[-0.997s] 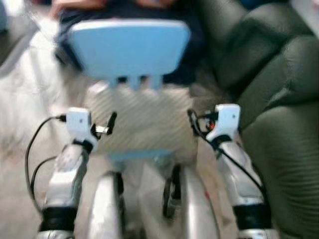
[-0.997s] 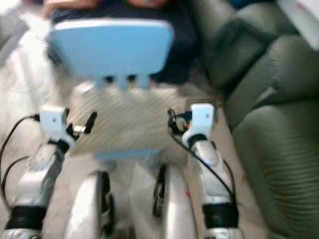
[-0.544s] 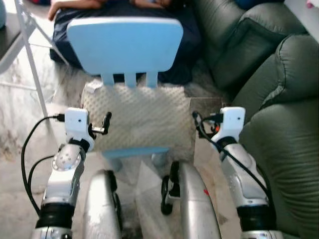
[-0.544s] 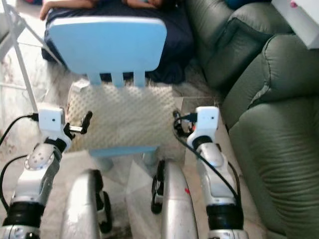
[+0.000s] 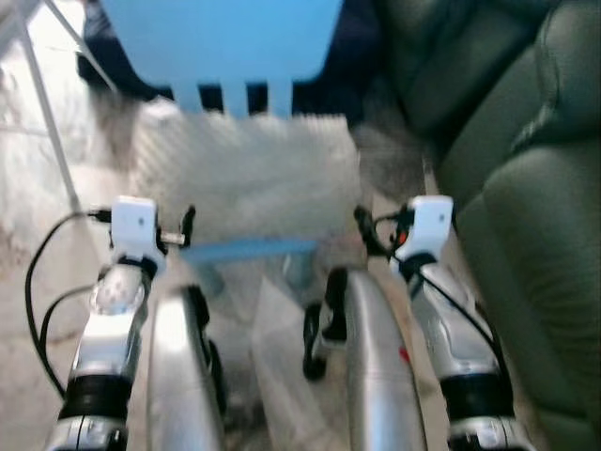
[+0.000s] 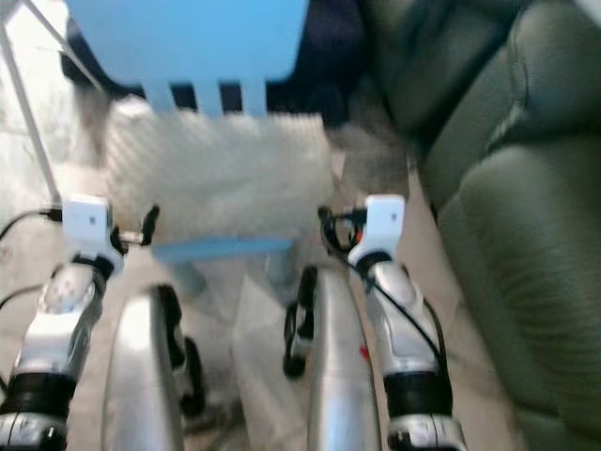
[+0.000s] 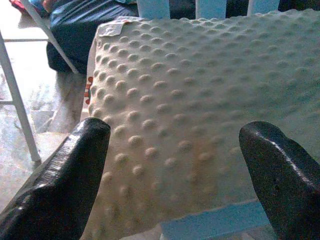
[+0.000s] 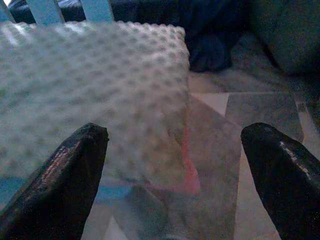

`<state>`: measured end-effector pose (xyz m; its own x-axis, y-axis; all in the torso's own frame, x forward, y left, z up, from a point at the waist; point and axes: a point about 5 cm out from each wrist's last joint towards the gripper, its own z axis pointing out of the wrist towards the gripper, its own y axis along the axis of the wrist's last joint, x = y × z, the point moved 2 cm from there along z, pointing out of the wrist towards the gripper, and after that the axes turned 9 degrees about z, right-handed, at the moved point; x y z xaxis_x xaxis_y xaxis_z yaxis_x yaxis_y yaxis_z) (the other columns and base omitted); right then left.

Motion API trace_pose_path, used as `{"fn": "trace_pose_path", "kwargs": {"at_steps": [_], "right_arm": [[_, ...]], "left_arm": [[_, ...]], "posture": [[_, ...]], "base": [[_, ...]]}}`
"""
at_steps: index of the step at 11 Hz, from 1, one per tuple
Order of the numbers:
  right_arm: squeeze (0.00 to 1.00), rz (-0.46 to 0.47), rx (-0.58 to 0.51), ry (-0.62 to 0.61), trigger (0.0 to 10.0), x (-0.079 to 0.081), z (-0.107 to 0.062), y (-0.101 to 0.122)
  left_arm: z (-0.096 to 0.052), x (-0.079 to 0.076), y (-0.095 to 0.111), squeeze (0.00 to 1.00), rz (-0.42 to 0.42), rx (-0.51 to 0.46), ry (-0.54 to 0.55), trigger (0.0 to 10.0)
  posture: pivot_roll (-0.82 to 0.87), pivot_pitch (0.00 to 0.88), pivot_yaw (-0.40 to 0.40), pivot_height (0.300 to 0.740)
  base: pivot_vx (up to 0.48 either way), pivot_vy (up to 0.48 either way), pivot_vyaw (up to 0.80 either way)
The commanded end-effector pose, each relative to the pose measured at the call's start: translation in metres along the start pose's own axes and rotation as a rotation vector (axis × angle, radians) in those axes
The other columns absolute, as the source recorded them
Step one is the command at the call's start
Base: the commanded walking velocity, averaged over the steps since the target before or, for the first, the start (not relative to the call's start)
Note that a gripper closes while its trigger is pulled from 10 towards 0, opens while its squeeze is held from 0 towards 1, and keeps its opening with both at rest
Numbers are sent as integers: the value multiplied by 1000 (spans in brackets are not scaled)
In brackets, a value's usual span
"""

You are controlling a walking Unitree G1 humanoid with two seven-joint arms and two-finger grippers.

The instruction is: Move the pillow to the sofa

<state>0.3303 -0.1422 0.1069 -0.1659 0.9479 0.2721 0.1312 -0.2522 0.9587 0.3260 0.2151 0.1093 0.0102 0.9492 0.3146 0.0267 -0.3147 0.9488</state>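
From my head camera, looking down, a cream pillow (image 5: 246,174) covered in small raised bumps lies flat on the seat of a light blue chair (image 5: 221,38). The picture is blurred, so I can make out little of its surface here. My left gripper (image 5: 185,228) sits just beside the pillow's near left corner, and my right gripper (image 5: 363,230) just beside its near right corner; neither appears to touch it. A dark green sofa (image 5: 526,178) stands to my right, well apart from the pillow. The floor (image 5: 42,188) is pale and mottled.

In the left wrist view, the pillow (image 7: 200,100) is sharp: an off-white cover with rows of round dimpled bumps, a small label at one far corner and a strip of red print along one edge. My left gripper's fingers (image 7: 60,185) are spread wide with the pillow's near edge between them, holding nothing. The blue seat edge (image 7: 215,230) peeks out beneath.

In the right wrist view, the pillow's corner (image 8: 95,95) overhangs the seat, looking soft and somewhat blurred. My right gripper's fingers (image 8: 55,185) are also spread wide and empty.
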Motion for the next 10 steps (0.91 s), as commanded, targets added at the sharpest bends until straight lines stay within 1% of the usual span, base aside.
{"fn": "trace_pose_path", "kwargs": {"at_steps": [1, 2, 4, 5, 7, 8, 9, 10], "right_arm": [[0, 4, -8, -6, 10000, -6, 0, 2], [0, -28, -15, 1, 10000, -9, 0, 3], [0, -27, -20, 18, 10000, -7, 1, 1], [0, -30, -16, 38, 10000, -4, 2, 0], [0, -55, -29, 98, 10000, 4, 7, 5], [0, -76, -51, 128, 10000, 8, 11, 12], [0, -71, -72, 164, 10000, 14, 15, 19], [0, -81, -85, 211, 10000, 21, 18, 25]], "left_arm": [[1, 1, 1, 0, 12, -1, 18, 10000], [3, 4, 4, 0, 32, -1, 54, 10000], [5, 8, 5, 0, 45, -2, 104, 10000], [6, 17, 8, 0, 51, -10, 150, 10000], [7, 33, 14, 0, 90, -25, 244, 10000], [7, 42, 20, 0, 118, -43, 308, 10000], [7, 48, 26, 0, 138, -66, 339, 10000], [9, 49, 35, 0, 162, -107, 336, 10000]], "posture": [[-5, 394, -83, 506], [-6, 400, -76, 506], [-9, 403, -76, 471], [-6, 405, -81, 456], [-1, 405, -82, 456], [0, 406, -80, 456], [1, 408, -79, 456], [3, 411, -81, 456]], "base": [[0, 0, 0], [0, 0, 0], [0, 0, 0], [0, 0, 0], [0, 0, 0], [0, 0, 0], [0, 0, 0], [0, 0, 0]]}}
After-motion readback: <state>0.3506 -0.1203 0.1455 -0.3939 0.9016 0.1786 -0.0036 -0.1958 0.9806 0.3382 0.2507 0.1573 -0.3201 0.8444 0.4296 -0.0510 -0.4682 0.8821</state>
